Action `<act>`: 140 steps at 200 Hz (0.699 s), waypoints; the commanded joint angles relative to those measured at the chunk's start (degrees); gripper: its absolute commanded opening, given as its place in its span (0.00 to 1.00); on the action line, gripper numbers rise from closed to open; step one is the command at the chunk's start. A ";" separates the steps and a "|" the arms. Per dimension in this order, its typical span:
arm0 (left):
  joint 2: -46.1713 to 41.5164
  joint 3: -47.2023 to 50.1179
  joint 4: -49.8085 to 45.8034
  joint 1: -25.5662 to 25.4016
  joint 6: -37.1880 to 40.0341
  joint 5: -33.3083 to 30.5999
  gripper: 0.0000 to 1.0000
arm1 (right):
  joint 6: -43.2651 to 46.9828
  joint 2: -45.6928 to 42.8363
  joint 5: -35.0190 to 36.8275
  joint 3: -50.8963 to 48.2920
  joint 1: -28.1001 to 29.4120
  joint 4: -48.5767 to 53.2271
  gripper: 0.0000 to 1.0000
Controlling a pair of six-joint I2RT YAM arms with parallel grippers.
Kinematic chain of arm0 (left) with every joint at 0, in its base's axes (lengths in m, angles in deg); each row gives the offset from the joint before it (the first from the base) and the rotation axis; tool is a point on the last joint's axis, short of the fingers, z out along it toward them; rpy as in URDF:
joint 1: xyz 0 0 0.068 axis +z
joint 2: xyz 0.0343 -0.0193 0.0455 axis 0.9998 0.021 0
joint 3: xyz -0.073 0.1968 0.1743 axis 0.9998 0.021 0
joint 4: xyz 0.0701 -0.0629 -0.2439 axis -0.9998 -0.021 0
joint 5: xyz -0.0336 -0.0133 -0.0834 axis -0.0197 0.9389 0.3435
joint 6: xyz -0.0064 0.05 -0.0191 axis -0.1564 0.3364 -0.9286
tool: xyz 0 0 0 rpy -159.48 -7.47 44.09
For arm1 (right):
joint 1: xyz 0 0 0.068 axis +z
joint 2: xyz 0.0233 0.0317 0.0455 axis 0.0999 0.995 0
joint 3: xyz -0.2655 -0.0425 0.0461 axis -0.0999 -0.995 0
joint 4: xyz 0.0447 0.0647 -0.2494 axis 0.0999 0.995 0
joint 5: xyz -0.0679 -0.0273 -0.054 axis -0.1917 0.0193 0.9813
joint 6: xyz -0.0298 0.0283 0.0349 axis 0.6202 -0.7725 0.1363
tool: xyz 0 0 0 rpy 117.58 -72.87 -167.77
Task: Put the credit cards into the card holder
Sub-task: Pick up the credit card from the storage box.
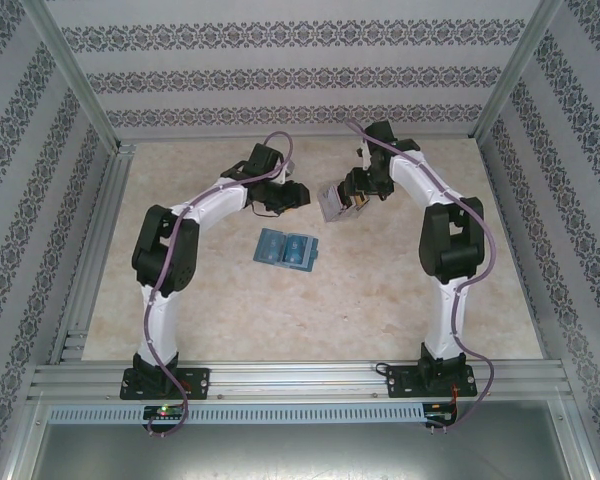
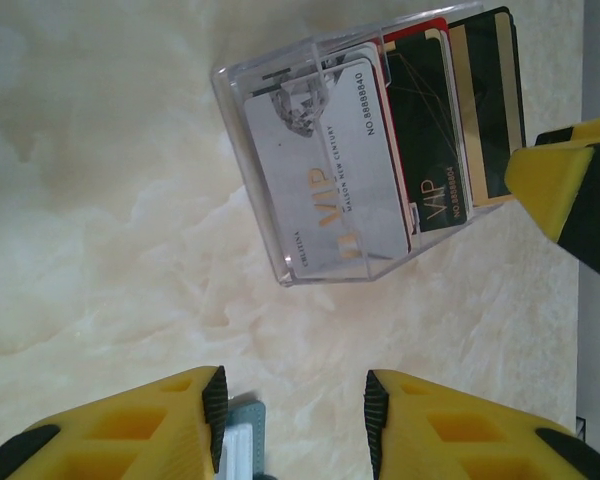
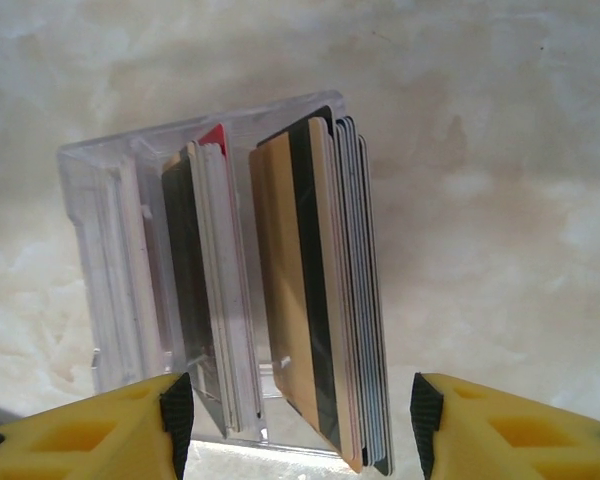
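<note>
While the card holder lies open and flat on the tabletop, nearer the arm bases than either wrist, the credit cards stand packed on edge in a clear card stand. The right jaws are spread wide, flanking the stand's near end. The left jaws gape wide too, empty, with the stand just ahead and a corner of the holder beneath their gap.
</note>
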 commanded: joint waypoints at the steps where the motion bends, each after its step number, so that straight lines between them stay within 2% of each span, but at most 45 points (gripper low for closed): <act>1: 1.40 -2.62 -1.79 0.54 0.52 2.05 0.44 | 1.64 1.38 1.86 3.25 0.40 3.08 0.62; 140: 5.40 -4.88 -1.35 0.46 -0.55 4.51 0.44 | 3.02 9.09 6.85 11.42 -1.00 8.06 0.62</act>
